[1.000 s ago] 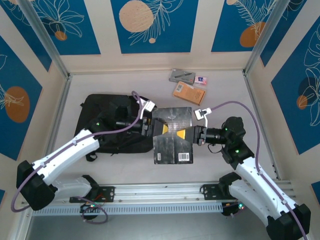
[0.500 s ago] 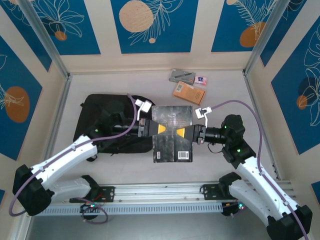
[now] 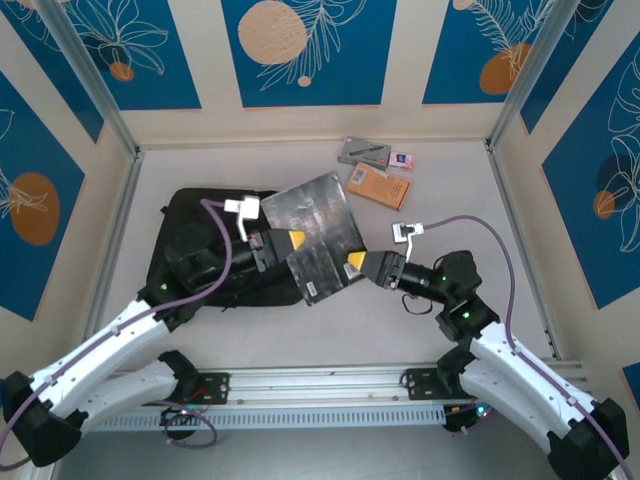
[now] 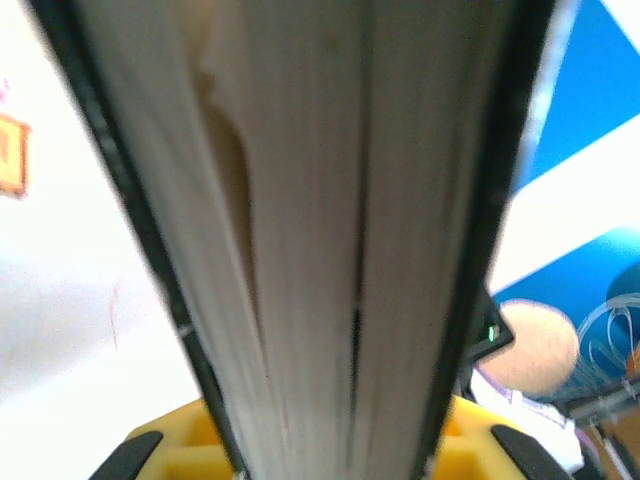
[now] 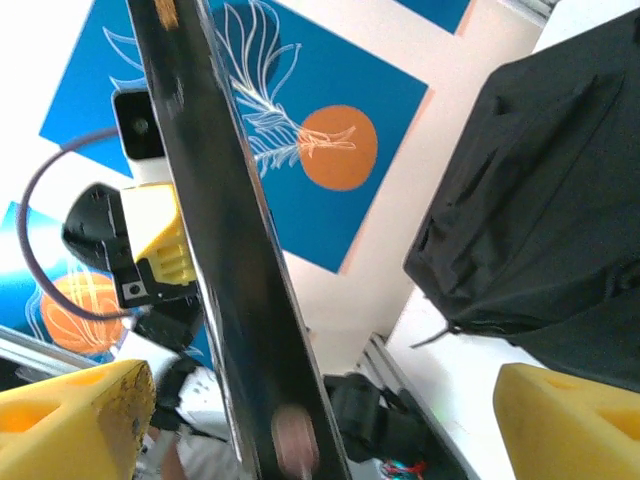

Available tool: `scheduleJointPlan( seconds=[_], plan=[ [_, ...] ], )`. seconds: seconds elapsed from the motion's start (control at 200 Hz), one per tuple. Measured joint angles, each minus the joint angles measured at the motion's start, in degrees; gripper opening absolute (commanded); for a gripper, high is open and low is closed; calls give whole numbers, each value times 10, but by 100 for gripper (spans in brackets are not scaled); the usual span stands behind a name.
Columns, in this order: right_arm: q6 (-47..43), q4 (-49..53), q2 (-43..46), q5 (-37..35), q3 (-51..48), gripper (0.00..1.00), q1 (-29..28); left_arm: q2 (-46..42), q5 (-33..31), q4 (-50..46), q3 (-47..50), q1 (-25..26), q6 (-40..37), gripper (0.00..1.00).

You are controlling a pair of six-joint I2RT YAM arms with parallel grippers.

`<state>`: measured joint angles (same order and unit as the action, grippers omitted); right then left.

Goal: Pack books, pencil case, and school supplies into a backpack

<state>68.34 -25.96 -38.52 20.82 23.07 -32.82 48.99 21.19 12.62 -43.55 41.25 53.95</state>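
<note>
The black book point(image 3: 322, 218) now tilts toward the backpack point(image 3: 195, 245) — left gripper point(image 3: 291, 240) pinching it, right gripper point(image 3: 354, 264) newly spread wide.

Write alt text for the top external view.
Left jaws grip a black book, tilted above the table beside the black backpack; right jaws stand open around its opposite edge. An orange book and grey pencil case lie beyond.

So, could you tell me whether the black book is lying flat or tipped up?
Tipped up: the black book slants clear of the table, its edge clamped in the left gripper; the right gripper is open around it.
</note>
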Motion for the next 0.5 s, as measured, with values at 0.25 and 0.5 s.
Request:
scheduleJointPlan(
  seconds=[0.25,0.5],
  plan=[
    [38,-134,-97,-107,8,88,-116,-6,-92,56,17,0,55,0],
    [0,-193,-184,-224,82,77,-177,-20,-139,73,17,0,69,0]
  ],
)
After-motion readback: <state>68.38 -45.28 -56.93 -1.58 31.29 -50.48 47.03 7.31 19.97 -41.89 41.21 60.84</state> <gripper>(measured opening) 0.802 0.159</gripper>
